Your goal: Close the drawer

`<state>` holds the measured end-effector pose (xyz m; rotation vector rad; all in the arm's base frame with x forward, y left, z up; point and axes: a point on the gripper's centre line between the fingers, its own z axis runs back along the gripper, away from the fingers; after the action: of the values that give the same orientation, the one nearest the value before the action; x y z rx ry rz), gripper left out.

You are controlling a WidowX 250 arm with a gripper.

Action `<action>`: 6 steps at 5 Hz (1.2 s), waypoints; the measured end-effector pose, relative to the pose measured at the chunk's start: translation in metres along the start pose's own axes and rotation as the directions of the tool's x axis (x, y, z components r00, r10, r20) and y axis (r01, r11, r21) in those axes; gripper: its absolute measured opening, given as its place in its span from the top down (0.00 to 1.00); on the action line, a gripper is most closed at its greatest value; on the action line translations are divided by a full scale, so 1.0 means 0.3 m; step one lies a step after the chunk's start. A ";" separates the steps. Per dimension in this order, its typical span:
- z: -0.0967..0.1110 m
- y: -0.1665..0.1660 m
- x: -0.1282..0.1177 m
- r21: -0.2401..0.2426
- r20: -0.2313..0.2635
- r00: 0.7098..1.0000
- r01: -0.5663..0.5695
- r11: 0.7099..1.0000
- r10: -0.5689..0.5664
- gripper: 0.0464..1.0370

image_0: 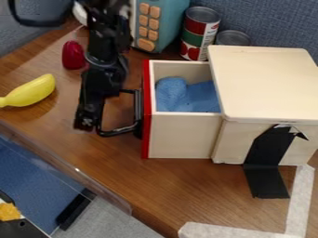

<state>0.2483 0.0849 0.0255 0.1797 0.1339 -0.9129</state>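
The black gripper [89, 118] hangs down at the left of the drawer, its lower end beside the outer end of the black handle; whether they touch I cannot tell. The drawer [181, 135] stands pulled out to the left of its light wooden cabinet [267, 83]. Its front panel [146, 111] is red, and the black handle [120, 131] juts out from it toward the gripper. A blue cloth [186, 95] lies inside the drawer.
A yellow banana [31, 91] and a dark red object [72, 55] lie at the left. Behind the drawer stand a can [200, 32], another can [233, 38] and a teal toy box [168, 21]. Black tape [267, 160] runs down the cabinet's front.
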 end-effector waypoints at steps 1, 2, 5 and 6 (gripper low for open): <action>-0.039 -0.036 0.060 0.027 -0.027 1.000 -0.003 1.000 0.003 0.04; -0.035 -0.056 0.130 0.050 -0.026 1.000 -0.001 0.999 0.002 0.04; 0.043 -0.077 0.330 -0.003 0.022 0.999 -0.045 0.999 0.046 0.04; 0.060 -0.072 0.354 -0.030 0.021 0.998 -0.057 0.998 0.058 0.04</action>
<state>0.2962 -0.0139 0.0206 0.1450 0.1211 -0.8550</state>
